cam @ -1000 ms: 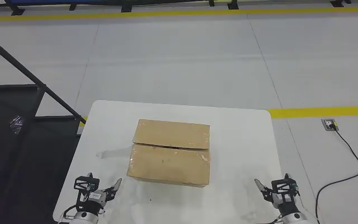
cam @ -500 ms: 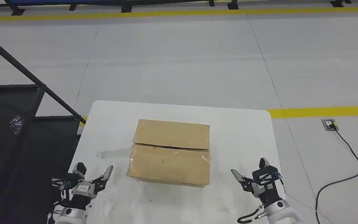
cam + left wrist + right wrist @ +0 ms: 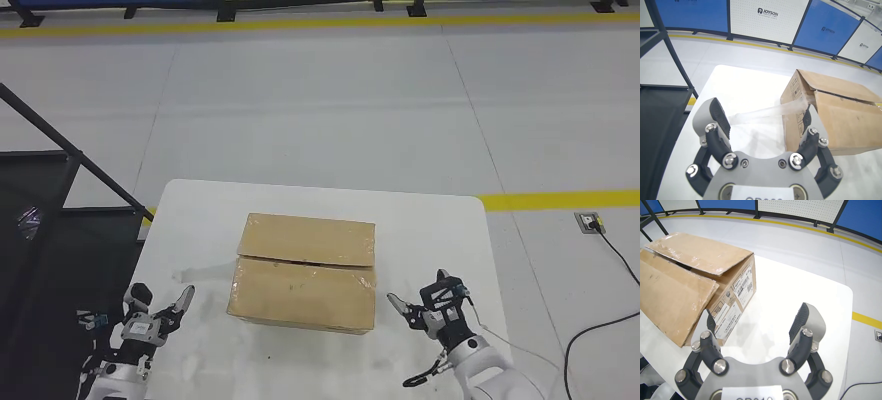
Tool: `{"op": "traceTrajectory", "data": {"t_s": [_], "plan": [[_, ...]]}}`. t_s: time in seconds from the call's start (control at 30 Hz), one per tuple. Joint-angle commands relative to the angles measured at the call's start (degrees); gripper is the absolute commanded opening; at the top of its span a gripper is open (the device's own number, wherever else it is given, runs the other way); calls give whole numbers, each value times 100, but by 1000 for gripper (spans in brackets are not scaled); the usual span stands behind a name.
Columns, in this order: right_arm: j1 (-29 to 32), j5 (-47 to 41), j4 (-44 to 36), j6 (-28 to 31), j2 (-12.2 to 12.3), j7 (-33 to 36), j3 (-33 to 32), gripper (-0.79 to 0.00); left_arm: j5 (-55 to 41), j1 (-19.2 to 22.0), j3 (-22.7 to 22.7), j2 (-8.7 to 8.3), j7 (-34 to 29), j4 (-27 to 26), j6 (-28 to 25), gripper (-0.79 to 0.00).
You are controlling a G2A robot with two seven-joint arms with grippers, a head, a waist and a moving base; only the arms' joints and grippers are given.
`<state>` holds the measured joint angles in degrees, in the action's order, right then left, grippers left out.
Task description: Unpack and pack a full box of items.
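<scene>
White table (image 3: 430, 240) is carrying the one item under inspection: a brown cardboard box (image 3: 305, 272), sitting near the table's centre with its top flaps folded down. Its long axis is running side to side across the table, so each short end is facing one arm. The far flap (image 3: 696, 255) is riding slightly proud of the near flap (image 3: 672, 294), leaving a dark gap along the seam. The contents are hidden.

The right gripper (image 3: 418, 290) is hovering just beside the box's right-hand end, its fingers spread wide and holding nothing. The left gripper (image 3: 163, 296) is hovering at the table's front left edge, likewise spread and empty, and is standing farther from its end of the box than the right one. Both are pointing inward, with the box lying between them.

A loose strip of clear tape (image 3: 772, 109) is trailing from the seam at the left end down toward the table. Shipping labels (image 3: 744, 288) are showing on the right end.

Assessment: unpacking is not yet begun. The next move is looking like a flap lift at the seam, and the right arm is appearing better placed, being the nearer.
</scene>
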<state>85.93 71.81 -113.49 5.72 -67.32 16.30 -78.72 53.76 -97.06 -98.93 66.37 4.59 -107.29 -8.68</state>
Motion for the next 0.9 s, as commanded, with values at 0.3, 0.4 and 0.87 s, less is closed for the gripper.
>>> {"op": "traceTrajectory", "data": {"t_s": [0.3, 0.4, 0.87], "plan": [[-1101, -5227, 1373, 2512, 78, 1446, -529, 0, -129, 324, 216, 52, 72, -29, 105, 0], [-1514, -5991, 1844, 2546, 93, 2136, -367, 0, -371, 336, 251, 72, 125, 1, 26, 0], [-2598, -7922, 3143, 3000, 83, 3738, 371, 0, -581, 387, 246, 109, 13, 97, -52, 0]]}}
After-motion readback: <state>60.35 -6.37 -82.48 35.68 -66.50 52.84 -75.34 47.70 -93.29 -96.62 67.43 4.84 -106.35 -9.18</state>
